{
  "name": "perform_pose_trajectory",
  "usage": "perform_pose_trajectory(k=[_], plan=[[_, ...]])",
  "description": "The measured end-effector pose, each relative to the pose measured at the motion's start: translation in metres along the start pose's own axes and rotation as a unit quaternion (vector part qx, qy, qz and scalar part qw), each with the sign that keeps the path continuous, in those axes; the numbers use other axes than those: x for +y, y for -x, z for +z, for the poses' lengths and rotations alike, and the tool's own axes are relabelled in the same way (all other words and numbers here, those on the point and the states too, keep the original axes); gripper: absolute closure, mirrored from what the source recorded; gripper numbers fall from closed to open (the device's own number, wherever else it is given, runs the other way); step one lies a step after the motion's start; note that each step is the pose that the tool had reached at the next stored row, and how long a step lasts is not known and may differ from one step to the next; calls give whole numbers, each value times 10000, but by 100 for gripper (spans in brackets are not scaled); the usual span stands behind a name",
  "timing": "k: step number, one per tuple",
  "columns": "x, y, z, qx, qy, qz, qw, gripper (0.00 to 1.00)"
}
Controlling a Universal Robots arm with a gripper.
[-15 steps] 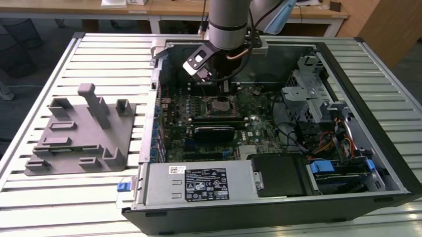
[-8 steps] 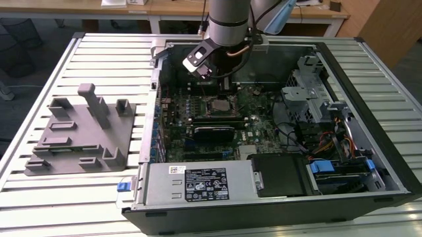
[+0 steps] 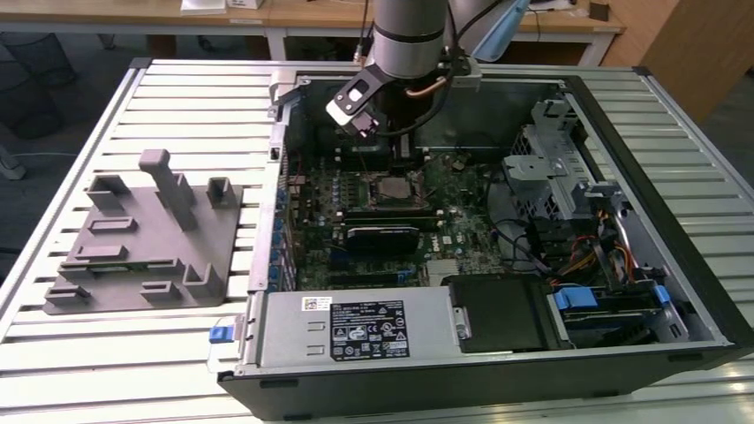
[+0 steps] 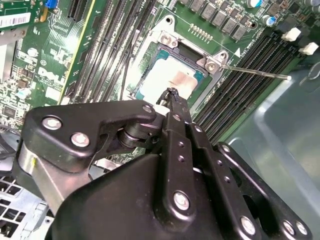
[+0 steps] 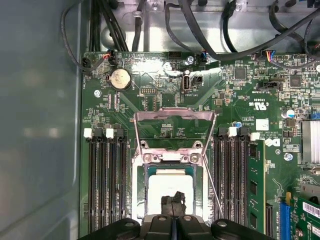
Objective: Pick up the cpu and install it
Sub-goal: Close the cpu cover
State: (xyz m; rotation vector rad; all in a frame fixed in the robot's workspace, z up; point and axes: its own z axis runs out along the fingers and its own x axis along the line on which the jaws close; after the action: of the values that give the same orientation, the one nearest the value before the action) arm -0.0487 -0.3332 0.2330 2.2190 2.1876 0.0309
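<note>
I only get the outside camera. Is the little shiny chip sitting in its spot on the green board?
Observer: Yes. In both wrist views the chip lies flat inside the socket.
Operator: Is the gripper holding it?
Observer: No. The gripper is shut, with its tips over the chip and nothing between them. I cannot tell whether they touch it.
Operator: Is the metal lid closed on top?
Observer: No. In the first wrist view the metal lid is flipped back, open, off the chip.

Grey plastic tray beside open computer case
</note>
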Motion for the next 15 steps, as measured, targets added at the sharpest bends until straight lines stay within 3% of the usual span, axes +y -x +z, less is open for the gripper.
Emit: perform_pose_trajectory(k=[15], plan=[[0,0,-47,2,-1,-1,10000,89]])
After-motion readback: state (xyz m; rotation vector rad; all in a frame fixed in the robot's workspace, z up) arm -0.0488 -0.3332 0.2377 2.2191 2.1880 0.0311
